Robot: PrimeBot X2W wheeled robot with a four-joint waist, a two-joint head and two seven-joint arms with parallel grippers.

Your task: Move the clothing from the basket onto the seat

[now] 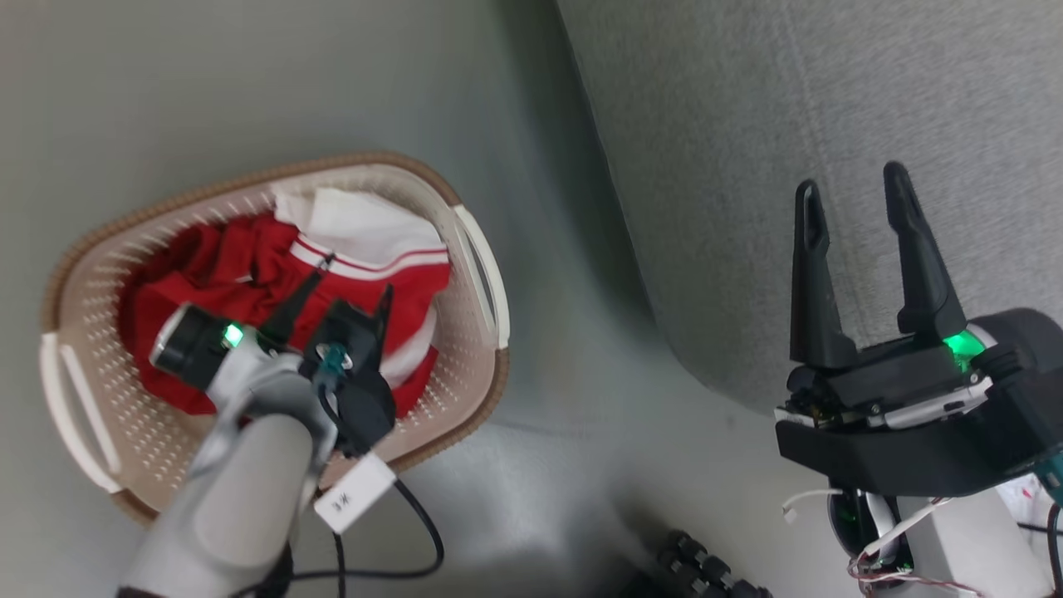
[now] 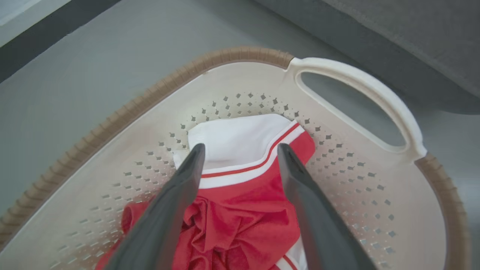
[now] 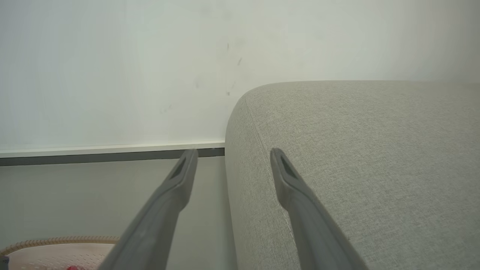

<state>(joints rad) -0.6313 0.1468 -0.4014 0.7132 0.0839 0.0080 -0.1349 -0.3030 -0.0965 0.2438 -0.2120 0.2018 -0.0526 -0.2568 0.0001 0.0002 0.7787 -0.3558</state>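
Red clothing point(image 1: 249, 282) with white panels and stripe trim lies bunched in the cream basket point(image 1: 91, 282) on the floor at the left. My left gripper point(image 1: 349, 295) hangs open just above the pile, fingers pointing down into the basket. From the left wrist the same clothing point(image 2: 240, 202) lies between the two spread fingers point(image 2: 176, 202), and the basket point(image 2: 375, 210) wall rises behind. The grey seat point(image 1: 830, 124) fills the upper right. My right gripper point(image 1: 855, 195) stands open over the seat's edge, holding nothing; its wrist view has the seat point(image 3: 375, 157) under the gripper point(image 3: 232, 153).
Grey floor point(image 1: 565, 399) separates the basket from the sofa. A black cable and a white tag point(image 1: 353, 494) hang from my left forearm. A pale wall with a dark skirting strip point(image 3: 93, 157) stands behind the sofa. A corner of the basket rim point(image 3: 56, 240) lies at lower left.
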